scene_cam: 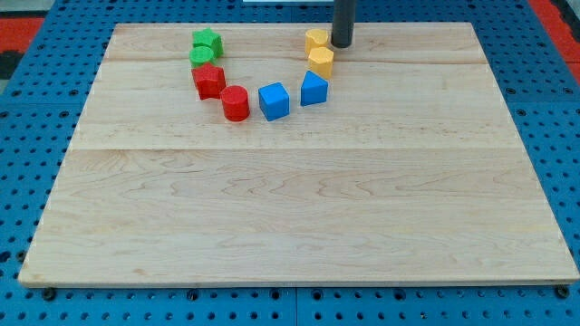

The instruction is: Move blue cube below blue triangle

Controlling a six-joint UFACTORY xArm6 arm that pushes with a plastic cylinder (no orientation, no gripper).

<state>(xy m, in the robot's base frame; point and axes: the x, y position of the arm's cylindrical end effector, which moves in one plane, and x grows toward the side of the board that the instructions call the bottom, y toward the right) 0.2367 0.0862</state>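
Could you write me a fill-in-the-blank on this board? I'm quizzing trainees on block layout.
1. The blue cube lies to the view's ____ of the blue triangle.
2. My tip stands just right of the upper ____ block.
3. The block nearest the blue cube on its left is the ____ cylinder.
4. The two ____ blocks lie farthest left along the top.

Missing words: left; yellow; red; green

Blue cube (274, 100) beside blue triangle (314, 89)
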